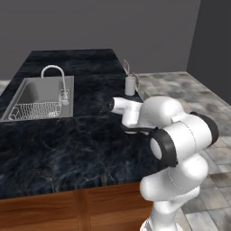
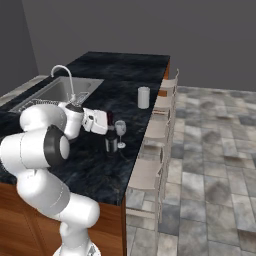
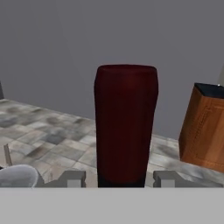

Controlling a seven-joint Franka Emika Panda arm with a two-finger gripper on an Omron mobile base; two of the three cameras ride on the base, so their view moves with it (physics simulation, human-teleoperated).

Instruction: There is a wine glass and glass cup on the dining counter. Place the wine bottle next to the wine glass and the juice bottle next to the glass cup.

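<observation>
The white arm reaches out over the dark marbled counter [image 2: 100, 165], and its hand [image 2: 106, 123] is open around the neck of the wine bottle [image 2: 110, 141], a near-black bottle with a pale label band that stands upright near the counter's stool-side edge. In the hand view the bottle's dark red neck top fills the middle, with one grey fingertip [image 3: 72, 178] low on each side of it. Just beside the bottle, toward the counter's edge, stands the wine glass [image 2: 120, 131], upright on its flat foot; whether the two touch cannot be told. Farther along the same edge, well apart from them, the whitish glass cup [image 2: 143, 97] stands upright; in the left base view the same cup [image 1: 130, 85] shows beyond the arm's white body. The steel sink [image 1: 38, 98] with its tall curved tap [image 1: 55, 74] and a wire rack sits in the counter across from the cup. Pale stools [image 2: 152, 172] line the counter's outer side above a grey tiled floor [image 2: 210, 165].
</observation>
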